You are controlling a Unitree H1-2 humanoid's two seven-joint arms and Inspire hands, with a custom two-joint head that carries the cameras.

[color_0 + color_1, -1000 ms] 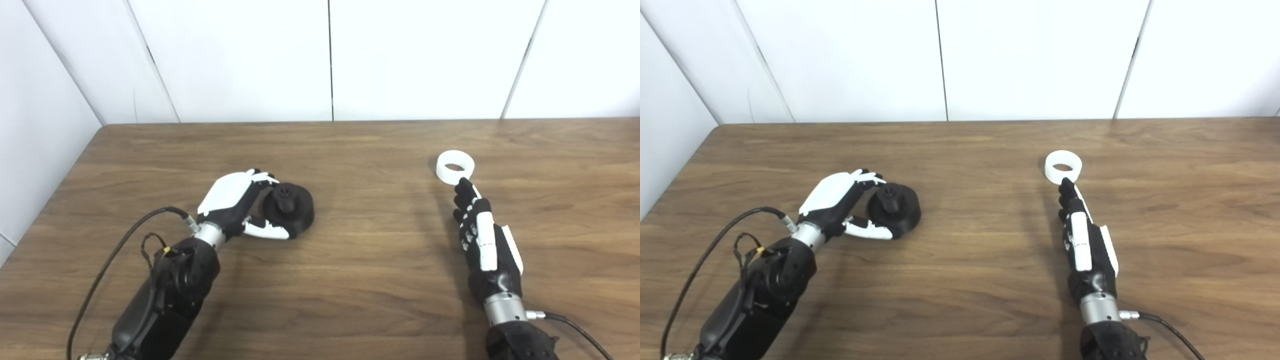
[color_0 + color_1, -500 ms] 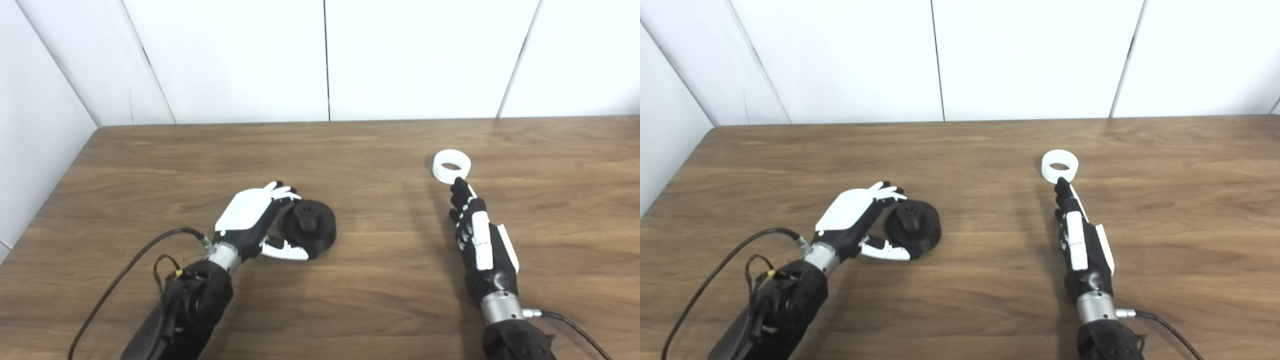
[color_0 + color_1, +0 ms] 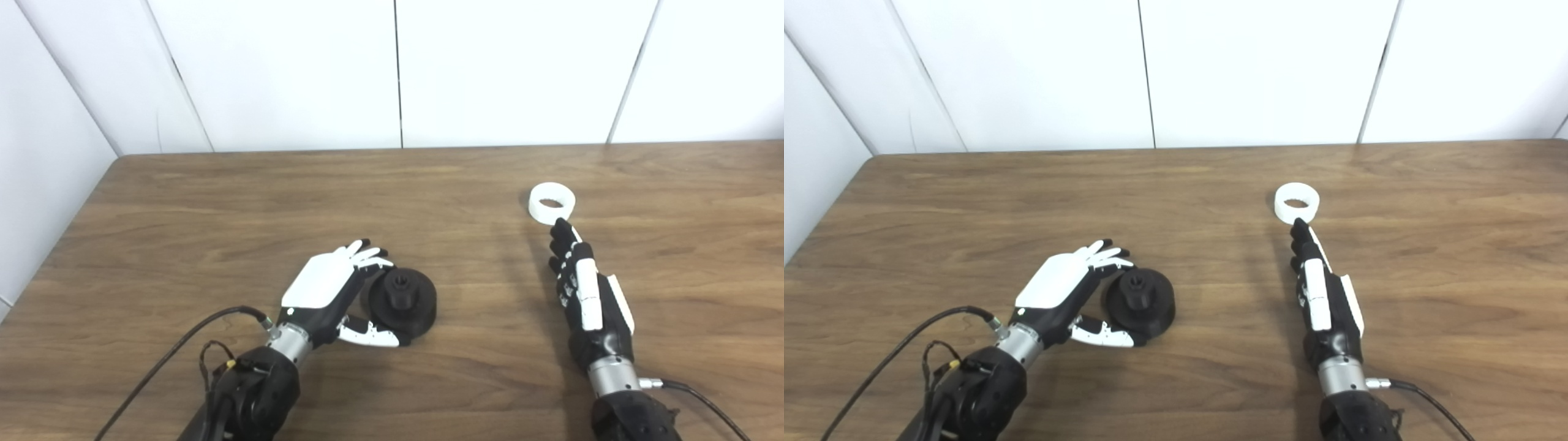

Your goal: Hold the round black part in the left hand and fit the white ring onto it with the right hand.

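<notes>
Left eye view: left robot hand [image 3: 331, 288] spread beside black part [image 3: 402, 298]; right robot hand [image 3: 585, 294] straight-fingered, empty, near white ring [image 3: 552, 203].

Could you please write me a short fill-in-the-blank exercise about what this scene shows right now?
1. The white ring lies flat on the wooden ____.
2. The round black part sits beside the ____ hand, between its thumb and fingers.
3. The right hand points its fingers toward the ____ and holds nothing.
4. The colour of the ring is ____.

Missing words: table; left; white ring; white
</notes>
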